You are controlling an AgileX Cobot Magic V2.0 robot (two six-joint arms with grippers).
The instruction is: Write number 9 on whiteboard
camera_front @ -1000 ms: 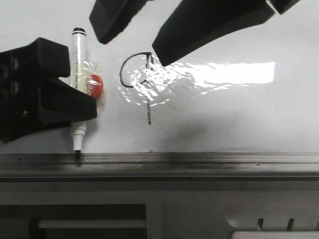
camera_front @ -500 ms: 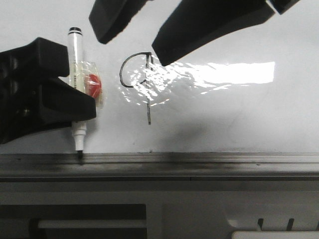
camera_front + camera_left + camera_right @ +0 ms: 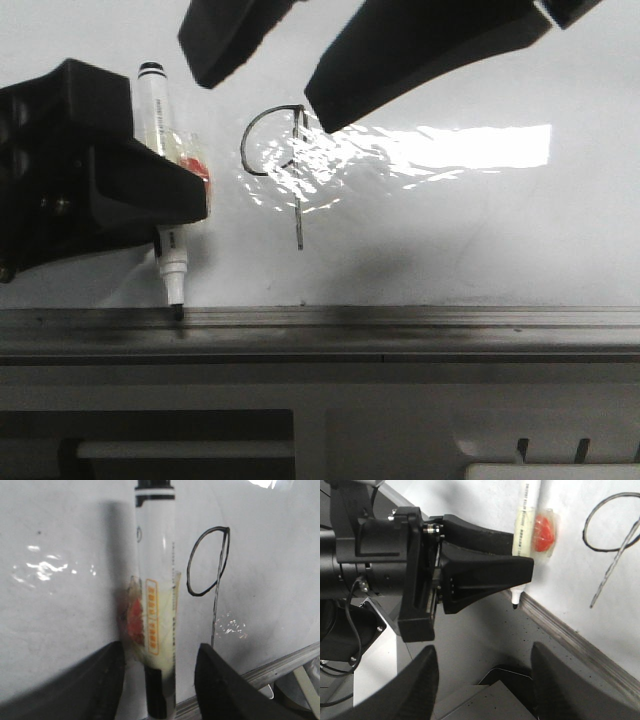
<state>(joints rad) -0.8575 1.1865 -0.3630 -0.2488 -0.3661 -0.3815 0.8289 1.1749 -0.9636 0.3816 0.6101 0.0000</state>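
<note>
Left gripper (image 3: 517, 582): matte black, wedge-shaped tapered fingers (image 3: 485, 575), silver screws, thin black cable (image 3: 351, 625) at housing. Right gripper (image 3: 482, 680): matte black, rounded finger tips.

The left hand (image 3: 150, 185) is open around a white marker (image 3: 158, 150) with a red patch under clear tape on its barrel. The marker is tilted, and its black tip rests at the grey edge rail (image 3: 400, 330) of the whiteboard (image 3: 480, 230). Near the marker, the number 9 (image 3: 278, 165) is drawn in thin black line, its stem running through a wrinkly glare patch. The right hand (image 3: 290, 70) hovers over the 9's top, fingers apart.
</note>
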